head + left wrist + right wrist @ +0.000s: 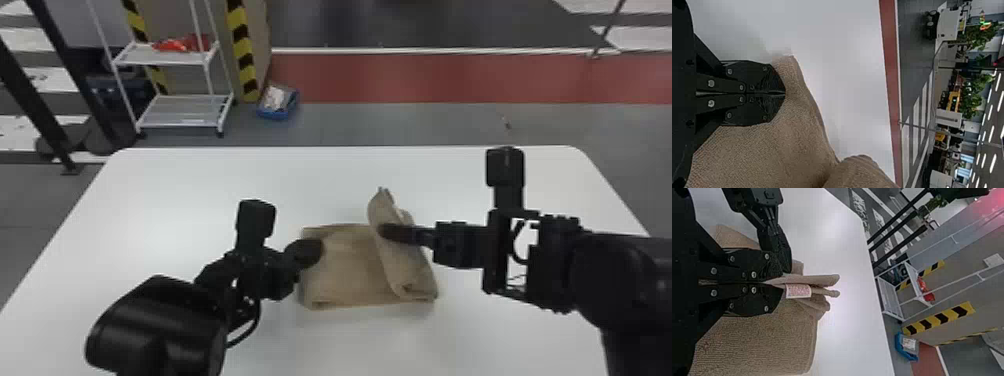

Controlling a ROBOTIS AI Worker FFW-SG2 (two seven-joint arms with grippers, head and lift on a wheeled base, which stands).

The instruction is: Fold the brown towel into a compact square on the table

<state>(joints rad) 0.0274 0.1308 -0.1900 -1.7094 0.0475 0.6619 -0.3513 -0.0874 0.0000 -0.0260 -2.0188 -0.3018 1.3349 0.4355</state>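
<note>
Head view, brown towel: The brown towel [345,270] lies partly folded on the white table [175,190], between the robot's two arms, its left part flat and its right part raised.

Raised flap: A thick fold [407,265] stands along the towel's right side, rising to a peak at the far end and resting at the near end, where the bent layers show.

Right gripper: The right gripper [392,233] comes in from the right and pinches the raised fold near its far end; in the right wrist view the two flat fingers press together on gathered cloth, layered edges sticking out past the tips.

White tag: A small white tag [798,291] with red print hangs from the gathered cloth, just beside those fingertips.

Left gripper: The left gripper [311,251] sits at the towel's left side, toward the far edge; in the left wrist view its fingers are pressed together, tips at the cloth near a corner. Whether any cloth is caught between them is unclear.

Beyond the table: A white shelf rack [185,104] holds red items [185,44] on its upper level, near a yellow-and-black striped post [242,50]. A blue bin [277,115] sits on the floor beside a red floor band [450,75].
</note>
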